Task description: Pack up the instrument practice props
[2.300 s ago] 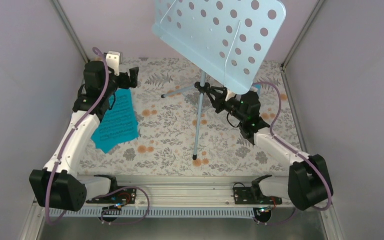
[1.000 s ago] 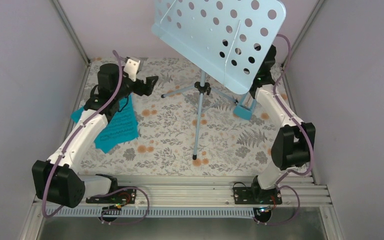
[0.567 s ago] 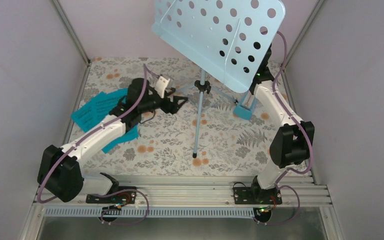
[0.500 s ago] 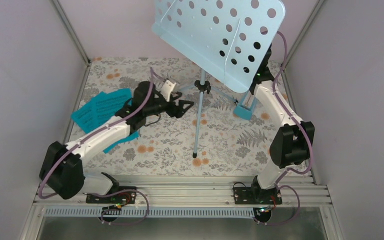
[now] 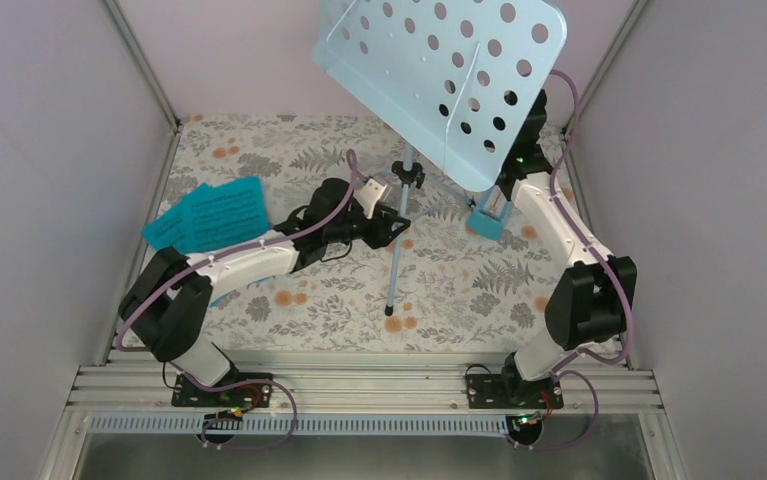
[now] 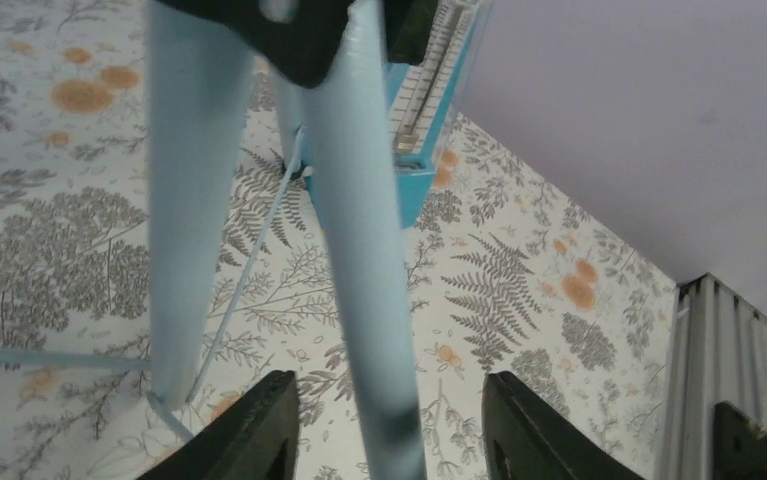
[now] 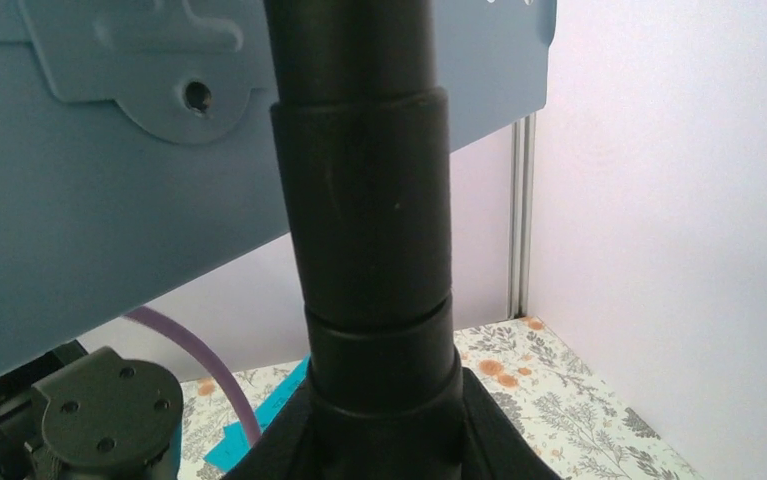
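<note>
While the right end effector (image 7: 381, 405) clamps the stand (image 5: 429, 85) at its black post (image 7: 369, 200), the left end effector (image 6: 391, 390) straddles a leg (image 6: 364, 250) w/ jaws apart. Gaps both sides.

Bench (image 5: 329, 290): surface printed with grey ferns and orange flowers. Enclosure: plain pale lilac walls (image 5: 49, 150) at left, right and rear, with aluminium posts (image 5: 139, 60) in the rear corners. Slotted aluminium rail (image 5: 359, 385) along the near edge. Lighting: even, diffuse.
</note>
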You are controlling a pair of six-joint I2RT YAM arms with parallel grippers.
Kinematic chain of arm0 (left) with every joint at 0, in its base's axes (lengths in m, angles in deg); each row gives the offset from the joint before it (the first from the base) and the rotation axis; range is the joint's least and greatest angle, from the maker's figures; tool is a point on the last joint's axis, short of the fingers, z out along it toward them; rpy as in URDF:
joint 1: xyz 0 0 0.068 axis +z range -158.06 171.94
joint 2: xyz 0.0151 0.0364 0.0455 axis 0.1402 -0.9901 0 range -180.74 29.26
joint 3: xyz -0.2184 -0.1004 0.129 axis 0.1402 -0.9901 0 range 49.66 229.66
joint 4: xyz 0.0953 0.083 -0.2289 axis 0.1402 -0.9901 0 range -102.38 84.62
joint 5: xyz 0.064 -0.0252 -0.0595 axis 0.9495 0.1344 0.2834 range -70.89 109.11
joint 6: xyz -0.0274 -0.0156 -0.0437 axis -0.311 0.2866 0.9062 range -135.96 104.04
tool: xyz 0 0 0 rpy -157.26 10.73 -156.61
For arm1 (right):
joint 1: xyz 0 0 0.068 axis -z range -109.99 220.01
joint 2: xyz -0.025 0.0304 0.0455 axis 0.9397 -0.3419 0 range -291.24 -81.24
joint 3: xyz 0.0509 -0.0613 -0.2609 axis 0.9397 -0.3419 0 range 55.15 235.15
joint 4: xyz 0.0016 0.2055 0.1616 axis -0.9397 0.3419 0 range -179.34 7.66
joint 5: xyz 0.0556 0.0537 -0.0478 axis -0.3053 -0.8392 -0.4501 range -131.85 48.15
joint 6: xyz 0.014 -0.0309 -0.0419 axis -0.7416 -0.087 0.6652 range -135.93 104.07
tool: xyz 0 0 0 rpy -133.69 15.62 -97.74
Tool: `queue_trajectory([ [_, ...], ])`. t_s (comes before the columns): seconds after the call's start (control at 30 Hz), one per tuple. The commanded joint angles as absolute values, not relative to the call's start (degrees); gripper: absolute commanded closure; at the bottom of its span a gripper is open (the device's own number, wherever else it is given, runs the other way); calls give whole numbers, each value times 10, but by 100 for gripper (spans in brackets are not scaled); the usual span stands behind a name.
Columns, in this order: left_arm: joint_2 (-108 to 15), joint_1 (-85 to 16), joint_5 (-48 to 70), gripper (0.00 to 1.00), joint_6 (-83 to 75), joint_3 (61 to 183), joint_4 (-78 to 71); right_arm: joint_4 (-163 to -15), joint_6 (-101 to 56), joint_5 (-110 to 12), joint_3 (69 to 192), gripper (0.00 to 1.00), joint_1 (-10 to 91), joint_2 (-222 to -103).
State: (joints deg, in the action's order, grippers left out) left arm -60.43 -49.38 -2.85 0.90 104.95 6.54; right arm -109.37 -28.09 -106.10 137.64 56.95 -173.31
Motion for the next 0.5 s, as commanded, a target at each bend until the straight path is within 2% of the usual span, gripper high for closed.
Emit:
queue_trajectory([
  [0.0, -624, -511, -14, 62, 8, 1075, 101, -1122, -336, -1034, 1369, 96, 568, -1704],
  [0.13, -619, -515, 11, 95, 10, 1070, 114, -1139, -364, -1028, 1362, 96, 567, -1690],
  [0.17, -610, -517, 17, 97, 7, 1062, 125, -1139, -368, -1026, 1359, 96, 567, -1684],
  [0.47, -524, -519, 48, 98, -8, 1050, 188, -1121, -378, -992, 1291, 96, 530, -1629],
])
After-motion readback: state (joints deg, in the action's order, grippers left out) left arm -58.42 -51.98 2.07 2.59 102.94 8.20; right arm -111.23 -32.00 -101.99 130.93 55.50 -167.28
